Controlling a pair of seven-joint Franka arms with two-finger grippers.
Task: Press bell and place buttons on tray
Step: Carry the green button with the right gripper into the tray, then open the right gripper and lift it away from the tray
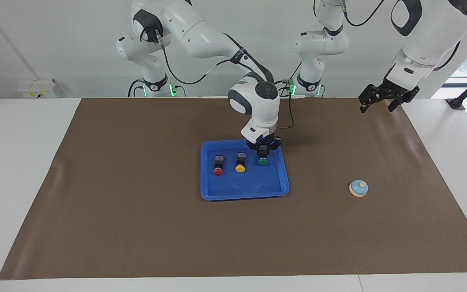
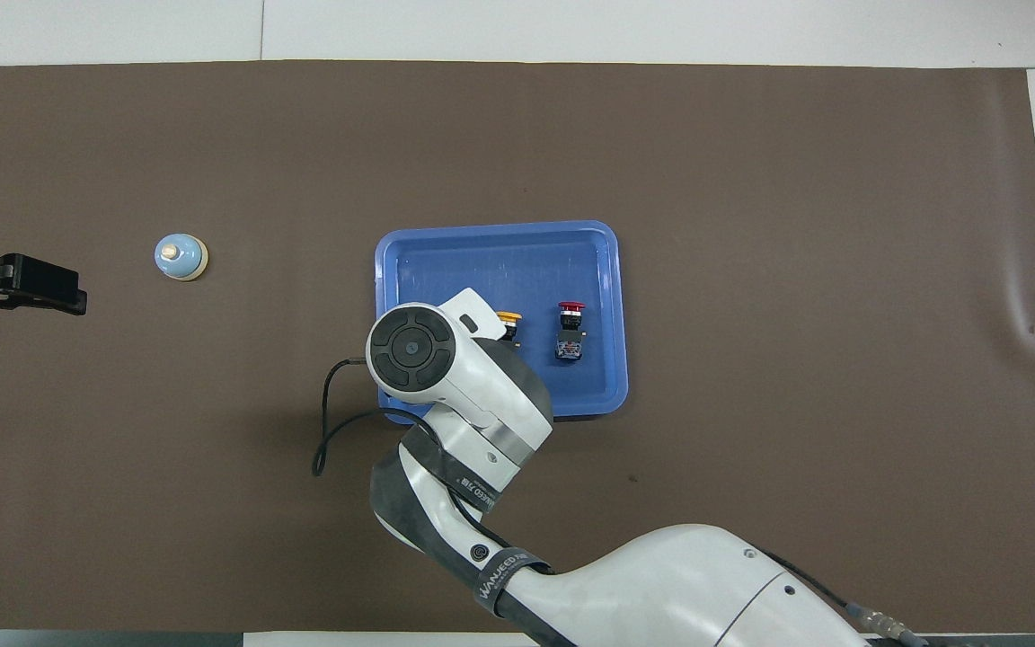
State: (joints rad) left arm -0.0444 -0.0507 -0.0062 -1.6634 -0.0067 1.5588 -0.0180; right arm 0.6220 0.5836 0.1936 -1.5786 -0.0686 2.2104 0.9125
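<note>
3 buttons [image 1: 240, 163] on tray [image 1: 245, 190], right jaws [image 1: 262, 156] gripping green button [image 1: 262, 161], left jaws [image 1: 381, 104] spread, empty.

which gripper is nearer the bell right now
Left. The left gripper hangs in the air at the bell's end of the table; the right gripper is on the green button in the tray.
</note>
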